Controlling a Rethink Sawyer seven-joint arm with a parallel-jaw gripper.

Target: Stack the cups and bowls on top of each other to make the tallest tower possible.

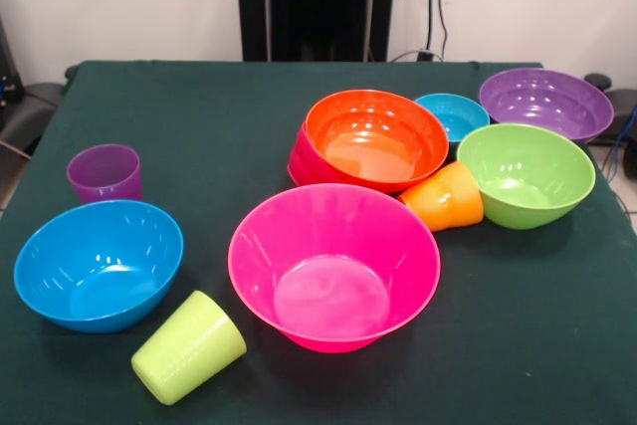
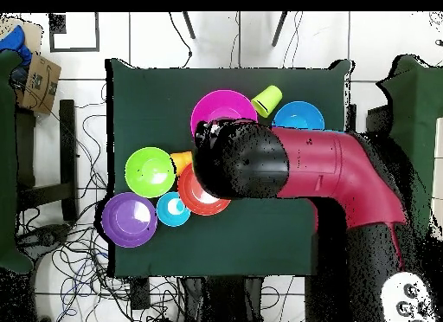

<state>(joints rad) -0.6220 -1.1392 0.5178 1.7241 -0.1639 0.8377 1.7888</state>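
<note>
Though jaws unseen, state unknowable: glossy round orange bowl [image 1: 376, 136] nested, tilted, in small red bowl [image 1: 302, 158].

Pink bowl [image 1: 333, 266], orange bowl [image 1: 375, 138], perhaps ridged orange cup [image 1: 445, 197].

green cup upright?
No, the green cup lies tipped on its side on the table, next to the blue bowl.

Legible text, labels, brands, numbers, signs: none in either view. The bowls, cups and green surface [image 1: 299, 126] carry no markings. The cardboard box [image 2: 39, 80] beside the surface in the overhead view shows no readable print. The arm [image 2: 329, 171] displays no readable logo.
</note>
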